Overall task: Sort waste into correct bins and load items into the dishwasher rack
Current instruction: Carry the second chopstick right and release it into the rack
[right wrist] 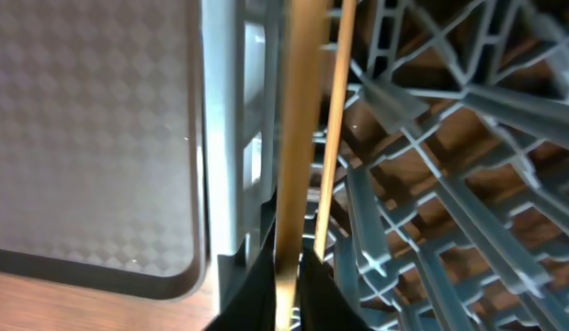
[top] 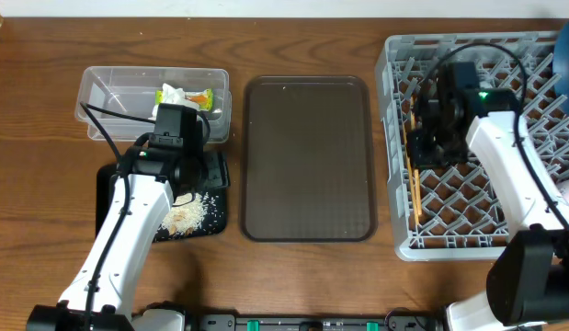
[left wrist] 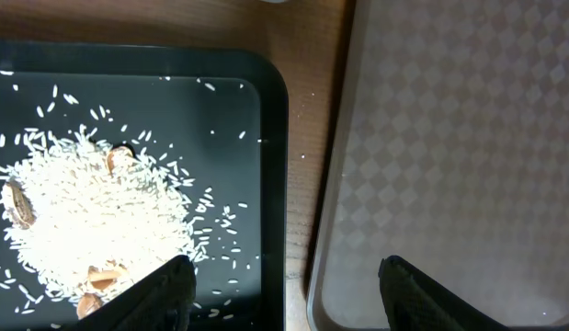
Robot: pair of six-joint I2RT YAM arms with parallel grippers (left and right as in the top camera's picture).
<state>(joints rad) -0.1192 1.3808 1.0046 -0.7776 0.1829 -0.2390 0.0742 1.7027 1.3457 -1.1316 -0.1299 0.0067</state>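
Right gripper on chopsticks, along rack wall

Tub sits behind flat tray at left, serving tray centre, rack right.

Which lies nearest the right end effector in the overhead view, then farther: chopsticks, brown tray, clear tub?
1. chopsticks, at the right end effector, inside the dishwasher rack.
2. brown tray, table middle.
3. clear tub, far left.
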